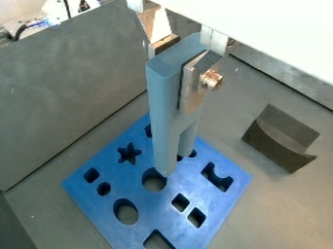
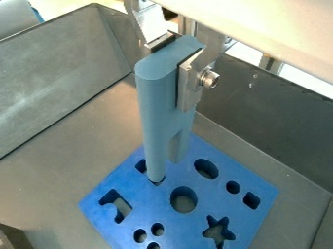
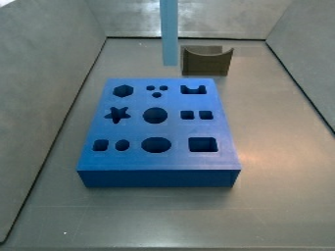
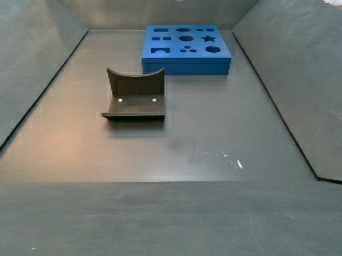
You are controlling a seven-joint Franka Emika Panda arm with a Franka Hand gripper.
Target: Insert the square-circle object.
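The square-circle object [image 1: 169, 102], a tall light-blue bar with two prongs at its lower end, hangs upright in my gripper [image 1: 180, 68]. The silver fingers [image 1: 198, 86] are shut on its upper end; both wrist views show this [image 2: 172, 60]. The prong tips hover high above the dark-blue block [image 1: 156, 209], not in any hole. In a side view the bar [image 3: 169, 29] hangs from the top edge over the block's [image 3: 157, 175] far side. The gripper is out of both side views.
A small brown U-shaped piece [image 1: 279, 138] stands on the floor beside the block, also seen in both side views [image 3: 206, 59] [image 4: 134, 95]. The block [image 4: 187, 67] lies near the far wall. Grey walls enclose the floor.
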